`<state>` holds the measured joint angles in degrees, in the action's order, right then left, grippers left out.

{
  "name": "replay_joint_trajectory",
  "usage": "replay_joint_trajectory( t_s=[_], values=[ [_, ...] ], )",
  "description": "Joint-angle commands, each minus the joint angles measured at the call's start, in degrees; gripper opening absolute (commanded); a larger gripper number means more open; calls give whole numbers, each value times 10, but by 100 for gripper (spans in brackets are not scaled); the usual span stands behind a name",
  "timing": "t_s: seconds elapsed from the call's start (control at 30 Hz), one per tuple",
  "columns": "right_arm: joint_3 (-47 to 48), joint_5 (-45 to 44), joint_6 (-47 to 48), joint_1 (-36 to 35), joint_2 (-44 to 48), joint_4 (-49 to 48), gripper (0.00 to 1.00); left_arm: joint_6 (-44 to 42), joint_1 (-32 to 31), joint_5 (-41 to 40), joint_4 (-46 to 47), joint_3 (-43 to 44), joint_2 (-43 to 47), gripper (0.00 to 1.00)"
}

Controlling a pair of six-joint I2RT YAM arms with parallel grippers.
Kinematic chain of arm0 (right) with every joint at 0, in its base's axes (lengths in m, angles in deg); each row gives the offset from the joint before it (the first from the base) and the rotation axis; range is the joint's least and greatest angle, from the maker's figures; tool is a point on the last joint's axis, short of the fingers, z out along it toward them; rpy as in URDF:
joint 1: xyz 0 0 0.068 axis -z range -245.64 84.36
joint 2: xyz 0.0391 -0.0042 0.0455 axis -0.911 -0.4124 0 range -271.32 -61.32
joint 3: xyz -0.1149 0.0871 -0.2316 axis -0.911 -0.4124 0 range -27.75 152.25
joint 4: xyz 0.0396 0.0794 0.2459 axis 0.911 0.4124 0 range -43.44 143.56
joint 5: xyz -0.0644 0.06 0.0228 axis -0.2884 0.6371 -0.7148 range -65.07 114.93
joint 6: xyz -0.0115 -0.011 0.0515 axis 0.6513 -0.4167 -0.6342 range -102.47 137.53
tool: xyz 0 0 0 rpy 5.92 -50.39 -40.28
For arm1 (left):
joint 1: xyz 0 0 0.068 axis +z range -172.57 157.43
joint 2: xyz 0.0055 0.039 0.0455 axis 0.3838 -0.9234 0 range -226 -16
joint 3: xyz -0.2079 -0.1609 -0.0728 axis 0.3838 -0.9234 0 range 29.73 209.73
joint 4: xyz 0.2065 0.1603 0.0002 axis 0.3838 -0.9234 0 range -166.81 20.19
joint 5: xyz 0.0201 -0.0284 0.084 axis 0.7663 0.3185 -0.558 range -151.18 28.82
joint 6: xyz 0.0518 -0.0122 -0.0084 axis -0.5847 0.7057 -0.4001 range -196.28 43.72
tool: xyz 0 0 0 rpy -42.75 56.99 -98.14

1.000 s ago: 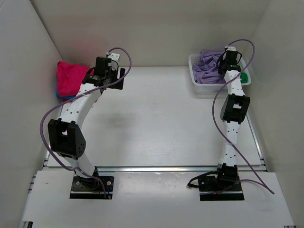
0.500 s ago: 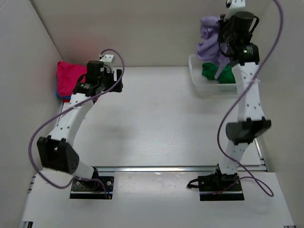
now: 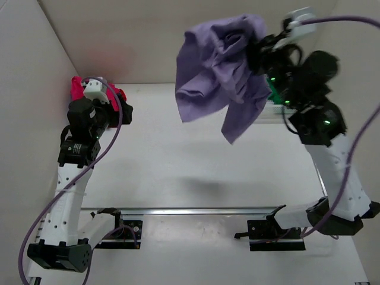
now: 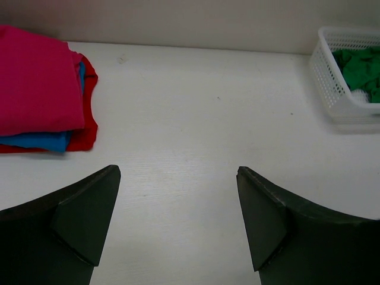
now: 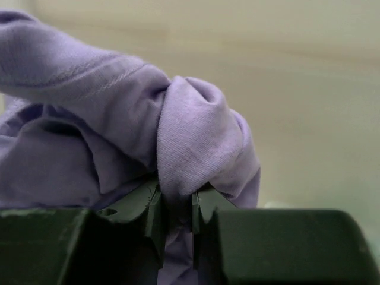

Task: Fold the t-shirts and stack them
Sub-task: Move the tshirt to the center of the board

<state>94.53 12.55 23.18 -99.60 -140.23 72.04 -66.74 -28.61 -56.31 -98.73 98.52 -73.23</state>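
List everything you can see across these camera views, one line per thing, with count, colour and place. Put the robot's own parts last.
lilac t-shirt: one, lilac purple, hanging bunched in the air above the far right of the table
magenta t-shirt: one, magenta pink, folded, on top of the stack at the far left
blue t-shirt: one, blue, folded, under the magenta one
red t-shirt: one, red, lowest in the stack
green t-shirt: one, green, crumpled inside the basket
basket: one, white plastic lattice, far right
table: one, white
left gripper: one, black, open, above the table
right gripper: one, black, shut on the lilac t-shirt
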Motion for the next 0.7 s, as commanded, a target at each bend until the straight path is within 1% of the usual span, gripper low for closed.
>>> replay_joint_trajectory(
  t_s=[0.0,0.03,0.07,0.1,0.13,0.17,0.23,0.27,0.3,0.33,0.4,0.43,0.47,0.5,0.57,0.6,0.67],
  values=[
    [-192,74,-105,11,-26,-22,0,19,5,-6,-1,8,24,90],
    [-228,92,-114,9,-25,-33,0,19,2,1,-2,10,20,90],
    [-286,92,-126,-4,-20,-55,0,26,0,4,-10,12,17,90],
    [-330,89,-134,-5,-26,-56,0,31,1,15,-15,11,16,91],
    [-344,106,-138,-9,-38,-64,16,32,-2,31,-16,5,12,90],
    [-353,119,-141,-9,-62,-47,54,35,-4,46,-17,-15,6,92],
    [-343,119,-142,-7,-89,-9,83,30,-21,70,-12,-42,6,91],
    [-347,99,-138,-7,-93,4,90,25,-30,74,-14,-60,0,91],
    [-360,87,-135,-5,-91,-6,99,28,-53,76,-20,-81,-2,90],
    [-371,76,-138,2,-82,-10,99,28,-74,75,-28,-90,-13,89],
    [-406,96,-143,32,-60,-22,89,32,-106,82,-28,-137,-38,86],
    [-412,108,-147,41,-57,-20,81,45,-120,87,-11,-148,-39,84],
    [-425,119,-151,54,-48,-11,75,54,-136,93,-1,-175,-45,84],
    [-447,119,-159,63,-41,-1,63,69,-141,104,18,-200,-45,83],
    [-484,115,-165,66,-27,13,43,99,-133,130,61,-232,-44,82],
    [-514,117,-172,63,-19,21,42,106,-131,140,69,-243,-46,82],
    [-583,108,-179,57,-2,16,41,105,-136,133,74,-244,-55,82]
  ],
)
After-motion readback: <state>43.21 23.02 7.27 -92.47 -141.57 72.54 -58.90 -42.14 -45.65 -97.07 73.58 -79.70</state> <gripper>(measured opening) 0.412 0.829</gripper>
